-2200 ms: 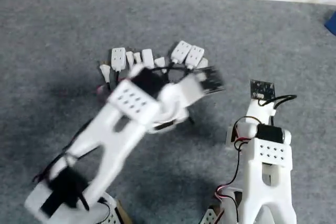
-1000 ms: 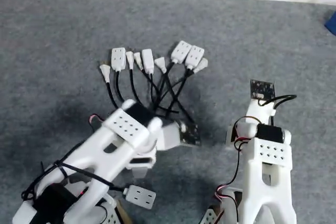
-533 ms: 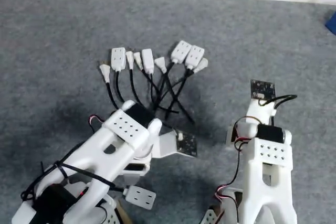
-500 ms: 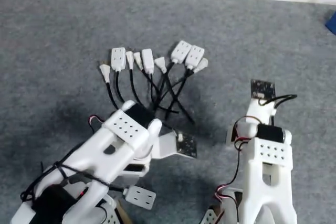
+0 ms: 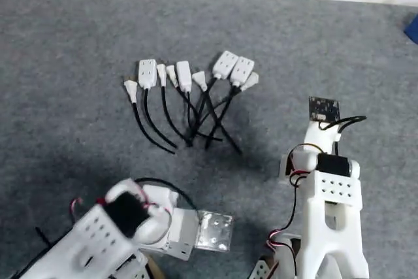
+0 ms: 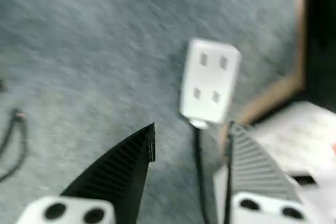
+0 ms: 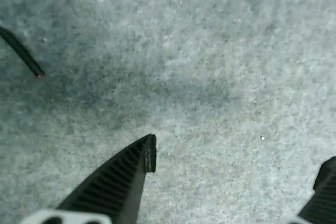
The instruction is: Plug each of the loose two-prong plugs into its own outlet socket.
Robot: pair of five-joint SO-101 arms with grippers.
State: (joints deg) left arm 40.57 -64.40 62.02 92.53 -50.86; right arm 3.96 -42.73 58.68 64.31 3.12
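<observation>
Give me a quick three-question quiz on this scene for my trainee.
1. True or false: the right jaws are shut.
2. What lies on the carpet ahead of the left jaws in the left wrist view? A) outlet block B) screwdriver C) cup
3. What colour are the cords in the high view?
Key: 1 false, they stand open over bare carpet; 2 A; 3 black.

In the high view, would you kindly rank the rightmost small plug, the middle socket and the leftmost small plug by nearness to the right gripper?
1. Rightmost small plug, right end of the row, closest to the right gripper.
2. Middle socket, mid-row.
3. Leftmost small plug, far left end.
</observation>
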